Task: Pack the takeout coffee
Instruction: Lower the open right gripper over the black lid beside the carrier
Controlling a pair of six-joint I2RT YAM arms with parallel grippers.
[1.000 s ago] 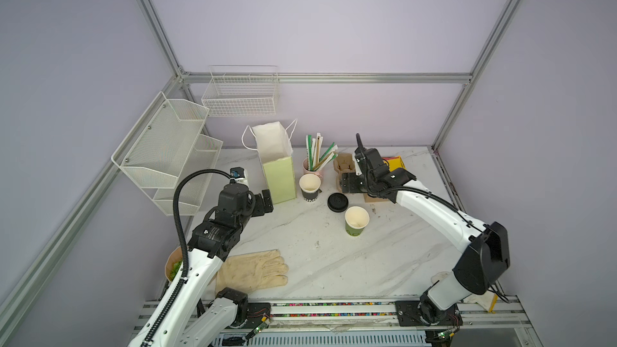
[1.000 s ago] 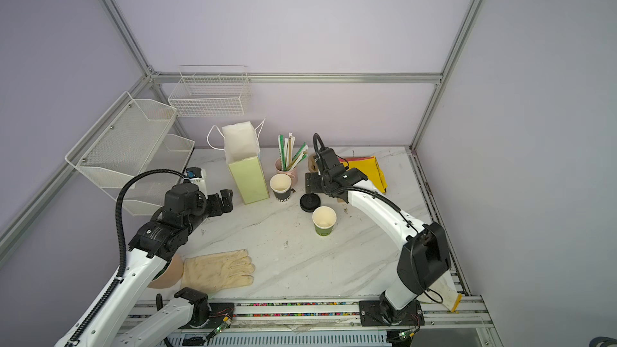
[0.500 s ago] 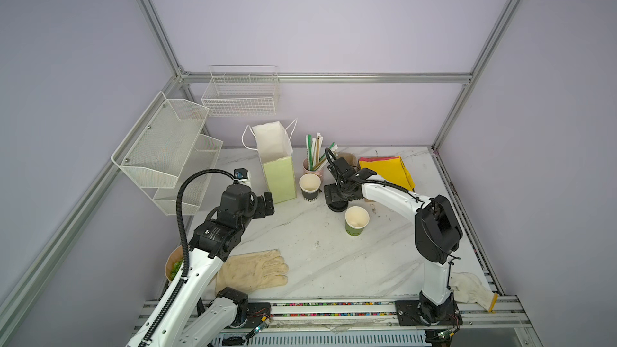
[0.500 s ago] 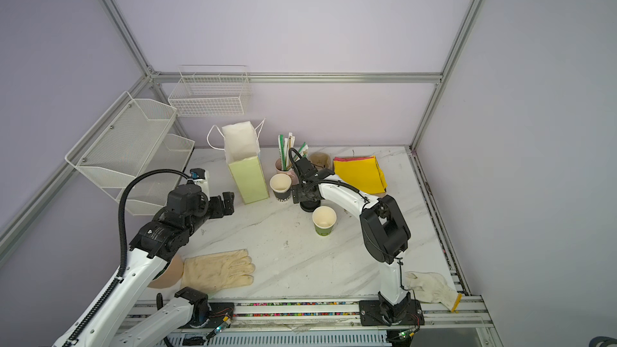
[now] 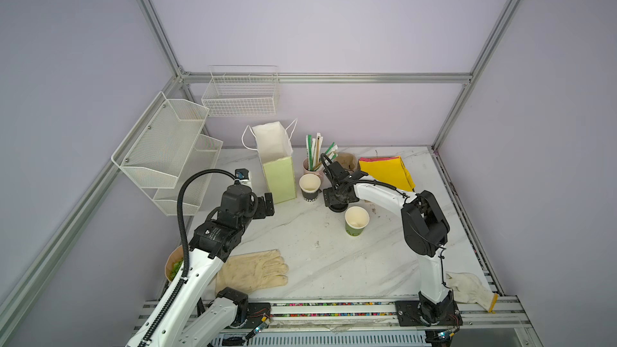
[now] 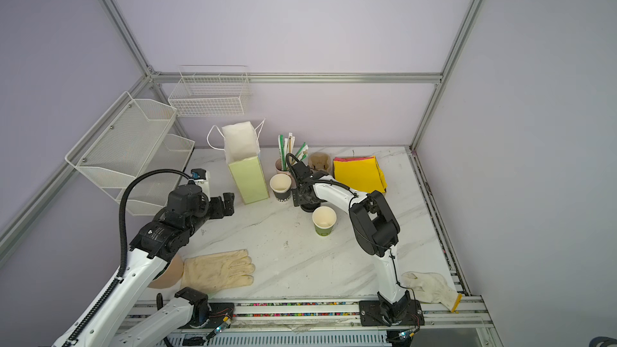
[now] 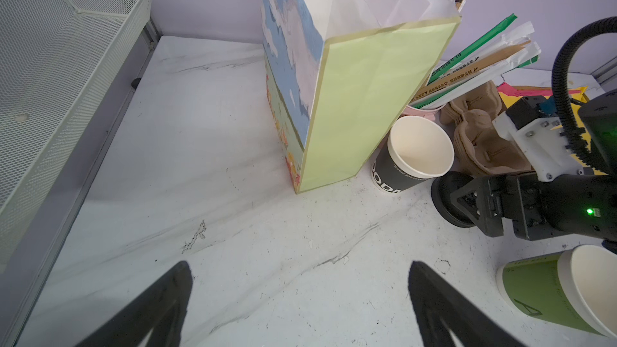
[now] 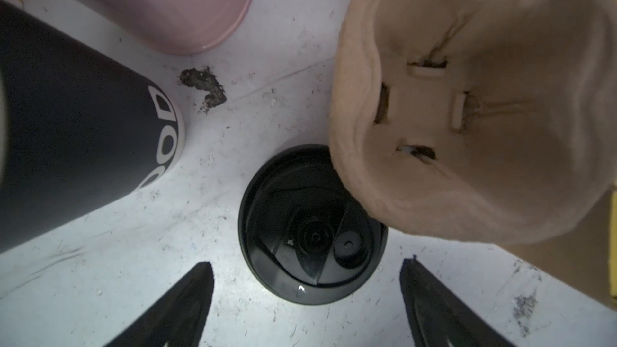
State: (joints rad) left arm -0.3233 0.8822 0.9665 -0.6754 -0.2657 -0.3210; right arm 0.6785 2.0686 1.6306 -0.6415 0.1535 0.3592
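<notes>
Centrally, right gripper [image 8: 307,263] hangs over the black lid [image 8: 312,225] (lid off the green cup [image 5: 356,226]), jaws spread wide, empty; left gripper [image 7: 300,265] likewise spread, empty.

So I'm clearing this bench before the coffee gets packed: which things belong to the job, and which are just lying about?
Job: green cup, black lid, paper bag, pulp carrier, right pincer open above the lid.
Lying about: black cup, pink straw cup, yellow sheets, cream glove, white glove.

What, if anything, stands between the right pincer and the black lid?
Nothing visible: the open right pincer hangs right over the lid. The pulp cup carrier overlaps one edge of the lid in the right wrist view.
</notes>
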